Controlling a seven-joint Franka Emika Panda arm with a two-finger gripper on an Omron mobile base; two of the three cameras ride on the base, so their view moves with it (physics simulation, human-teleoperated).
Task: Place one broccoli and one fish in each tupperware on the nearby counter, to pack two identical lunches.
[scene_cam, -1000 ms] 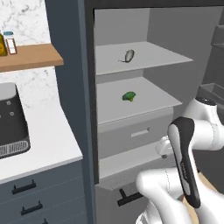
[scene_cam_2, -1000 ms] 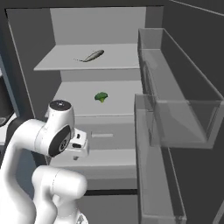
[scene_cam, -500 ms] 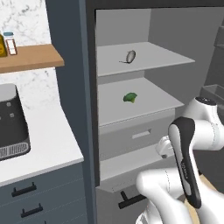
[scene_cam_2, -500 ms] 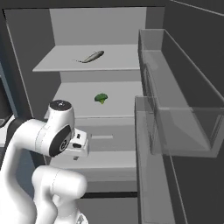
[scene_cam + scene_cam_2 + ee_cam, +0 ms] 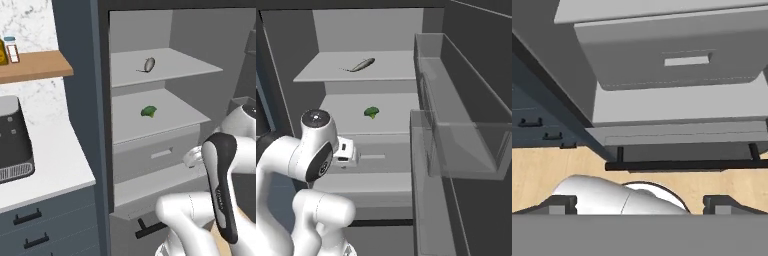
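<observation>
Fridge interior: open, grey; two shelves above a drawer (image 5: 152, 154) with a flat handle.
Fish (image 5: 149, 64): one, lying on the upper shelf (image 5: 170, 65); also seen in the right base view (image 5: 362, 64).
Broccoli (image 5: 148, 111): one, on the lower shelf (image 5: 165, 120), near its middle; (image 5: 372, 112) in the right base view.
Door bins (image 5: 466, 125): two clear bins on the open fridge door, right of the shelves, one above the other.
Surface (image 5: 50, 160): white marbled top left of the fridge, carrying a dark box appliance (image 5: 14, 137).
Wooden shelf (image 5: 35, 65): above the surface, with a small jar (image 5: 11, 49) and a bottle at the picture's edge.
Tupperware: cannot be made out in these views.
Obstruction: the robot's own arm covers the lower part of the fridge in both base views; both shelves are unobstructed.
Tool (image 5: 640, 202): fingertips spread wide apart, nothing between them; hand view looks at the drawer front (image 5: 682, 55) and wooden floor (image 5: 557, 170).
Cabinet drawers (image 5: 45, 225): three dark handles visible below the surface.
Change from earlier frames: arm has shifted a little; fish and broccoli sit where they were.
</observation>
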